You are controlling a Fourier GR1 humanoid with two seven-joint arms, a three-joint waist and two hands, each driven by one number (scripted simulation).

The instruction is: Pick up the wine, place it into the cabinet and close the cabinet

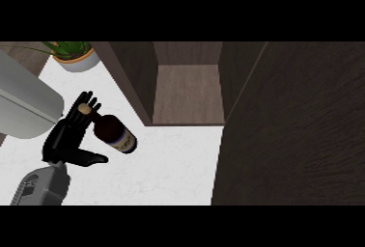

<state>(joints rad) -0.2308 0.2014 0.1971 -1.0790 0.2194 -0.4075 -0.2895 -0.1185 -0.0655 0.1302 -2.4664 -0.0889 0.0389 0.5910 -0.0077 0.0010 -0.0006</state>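
The wine bottle (114, 131) is dark with a pale label and a cork end pointing up-left; it sits tilted on the white counter (167, 169), just left of the open cabinet (189, 91). My left hand (65, 137) is beside the bottle on its left. Its fingers (80, 103) are straight and reach past behind the bottle's neck, with the thumb (92, 157) sticking out to the right below the bottle. No finger curls round the bottle. The cabinet's wooden shelf is bare. My right hand does not show.
The cabinet's dark door (296, 125) stands open and fills the right side of the view. A potted plant (73, 55) stands at the back left. A large pale grey rounded object (21, 108) is close to the left of my hand.
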